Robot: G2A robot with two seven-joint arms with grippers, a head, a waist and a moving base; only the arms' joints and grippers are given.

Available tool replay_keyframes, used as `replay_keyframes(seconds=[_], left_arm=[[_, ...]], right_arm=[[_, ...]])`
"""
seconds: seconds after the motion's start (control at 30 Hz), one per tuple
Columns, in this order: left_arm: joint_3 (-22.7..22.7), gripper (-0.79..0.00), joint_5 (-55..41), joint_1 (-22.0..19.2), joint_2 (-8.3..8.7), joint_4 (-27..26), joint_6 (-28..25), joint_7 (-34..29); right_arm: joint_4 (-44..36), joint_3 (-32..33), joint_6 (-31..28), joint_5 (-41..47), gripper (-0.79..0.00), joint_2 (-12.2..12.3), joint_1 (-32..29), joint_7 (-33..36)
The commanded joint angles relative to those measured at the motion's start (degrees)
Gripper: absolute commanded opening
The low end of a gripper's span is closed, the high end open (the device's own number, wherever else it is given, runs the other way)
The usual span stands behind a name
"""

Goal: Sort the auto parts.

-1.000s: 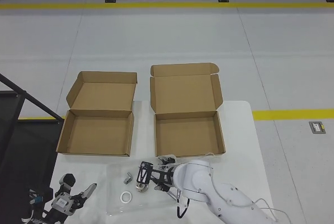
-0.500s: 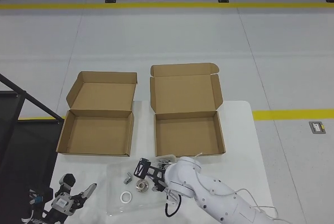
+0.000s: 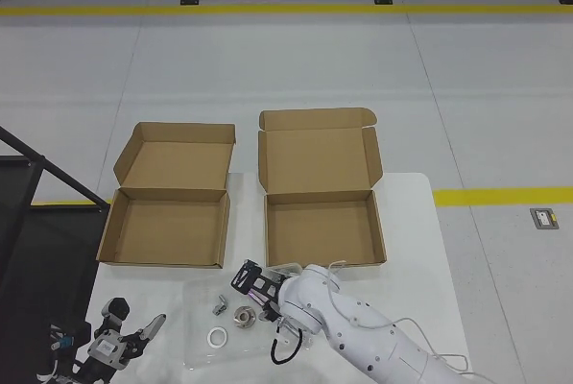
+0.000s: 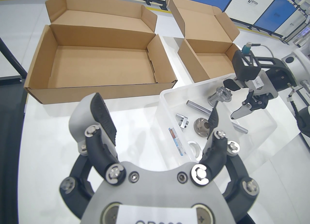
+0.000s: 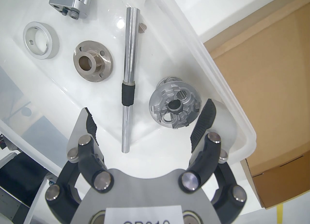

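White table (image 3: 416, 240) underneath all, cut off at the near edge in the top view. Along its far side, set side by side and just apart, left cardboard box (image 3: 166, 230) and right cardboard box (image 3: 322, 230), lids folded back and standing. Nearer, close to their front walls, clear bin (image 5: 192, 38) with the parts inside, walls hard to trace from above and partly covered there by an arm. Over the bin's end by the right cardboard box, right gripper (image 5: 149, 108), jaws spread wide, gripping nothing. Well apart at the near left corner, left gripper (image 4: 155, 105), likewise spread and holding nothing, above bare table beside the bin. Inside the bin: steel rod (image 5: 129, 65) lying flat, long axis pointing straight away from the right gripper toward the bracket, black band round it nearer the gripper end, partly hidden behind a finger in the left wrist view. Just beside it, near the wall by the right cardboard box, toothed hub (image 5: 174, 106), bore facing the right wrist camera. On the rod's other side, flange (image 5: 92, 61), bore up. Then ring (image 5: 41, 40), then bracket (image 5: 71, 4). Behind the rod, tiny nub (image 5: 143, 27), too small to identify.
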Motion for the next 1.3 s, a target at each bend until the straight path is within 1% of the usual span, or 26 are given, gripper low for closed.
replay_keyframes(seconds=[0.0,0.1,0.2,0.3,0.4,0.7,0.83,0.9,1.27], left_arm=[[0.0,0.0,0.0,0.0,0.0,0.0,0.0,0.0],[0.0,0.0,0.0,0.0,0.0,0.0,0.0,0.0],[0.0,0.0,0.0,0.0,0.0,0.0,0.0,0.0],[0.0,0.0,0.0,0.0,0.0,0.0,0.0,0.0],[0.0,0.0,0.0,0.0,0.0,0.0,0.0,0.0],[0.0,0.0,0.0,0.0,0.0,0.0,0.0,0.0],[0.0,0.0,0.0,0.0,0.0,0.0,0.0,0.0],[0.0,0.0,0.0,0.0,0.0,0.0,0.0,0.0],[0.0,0.0,0.0,0.0,0.0,0.0,0.0,0.0]], right_arm=[[0.8,-0.1,0.3,0.6,0.0,-0.4,0.1,0.6],[2.1,-0.2,-0.6,1.5,0.0,-1.0,0.6,1.3],[2.8,-0.3,-2.8,2.2,0.0,-1.4,0.8,0.3],[2.1,-0.5,-6.4,2.7,0.0,-1.5,0.4,-1.2],[1.1,-0.1,-7.0,2.1,0.0,-1.3,-0.3,-1.3],[-2.8,1.0,-2.3,-1.9,0.0,-1.1,-2.7,2.3],[-1.0,1.1,-1.3,-2.3,0.0,-1.7,-1.8,2.4],[0.2,1.0,0.9,-3.1,0.0,-2.2,-1.3,2.2],[7.5,0.1,-0.8,-1.7,0.0,-4.7,1.4,-0.8]])
